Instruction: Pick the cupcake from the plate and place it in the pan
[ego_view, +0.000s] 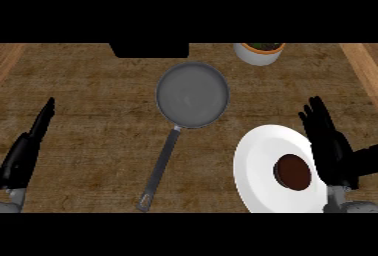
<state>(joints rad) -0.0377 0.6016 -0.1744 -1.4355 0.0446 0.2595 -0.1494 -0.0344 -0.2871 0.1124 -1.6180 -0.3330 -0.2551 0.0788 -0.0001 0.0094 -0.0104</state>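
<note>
A dark brown cupcake (293, 171) sits on a white plate (262, 160) at the lower right of the counter. A grey pan (192, 95) lies in the middle, its long handle (161, 165) running down toward the front edge, and it holds nothing. My right hand (325, 140) stands open just right of the plate, fingers straight and pointing away, beside the cupcake but not touching it. My left hand (26, 145) rests open at the far left, fingers straight.
A white pot with a plant (260, 52) stands at the back, right of the pan. A black object (150, 49) sits at the back edge, left of the pot. Lighter wooden strips (362, 65) run along both sides of the counter.
</note>
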